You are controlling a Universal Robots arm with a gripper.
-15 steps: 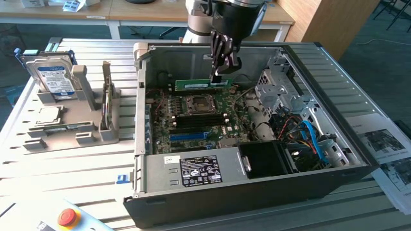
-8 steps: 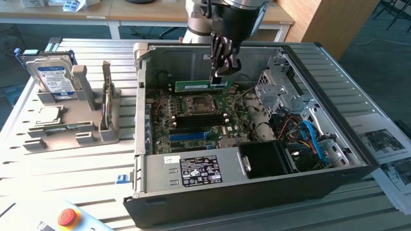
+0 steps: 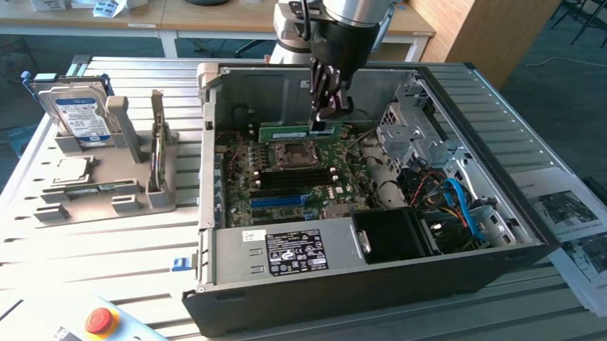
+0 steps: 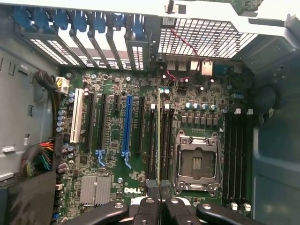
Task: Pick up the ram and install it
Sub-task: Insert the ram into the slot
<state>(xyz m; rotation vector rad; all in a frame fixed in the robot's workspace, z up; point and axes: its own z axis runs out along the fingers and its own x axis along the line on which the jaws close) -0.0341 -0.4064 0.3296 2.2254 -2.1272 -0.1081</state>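
The ram (image 3: pixel 286 132) is a thin green stick, held level inside the open computer case (image 3: pixel 213 234). My gripper (image 3: pixel 325 122) reaches down from above and is shut on the stick's end toward the exterior view's right. In the wrist view the ram (image 4: pixel 158 140) shows edge-on as a thin pale line running out from my gripper (image 4: pixel 158 206). It lies along the black memory slots (image 4: pixel 151 140) beside the empty CPU socket (image 4: pixel 196 161). I cannot tell whether it touches a slot.
A grey fixture (image 3: pixel 142 195) at the exterior view's left holds a hard drive (image 3: pixel 81 117), another upright thin stick (image 3: pixel 156 145) and a chip (image 3: pixel 71 170). Case walls, a drive cage (image 3: pixel 413 135) and cables (image 3: pixel 455 206) surround the motherboard. A red button (image 3: pixel 99 321) sits near the front.
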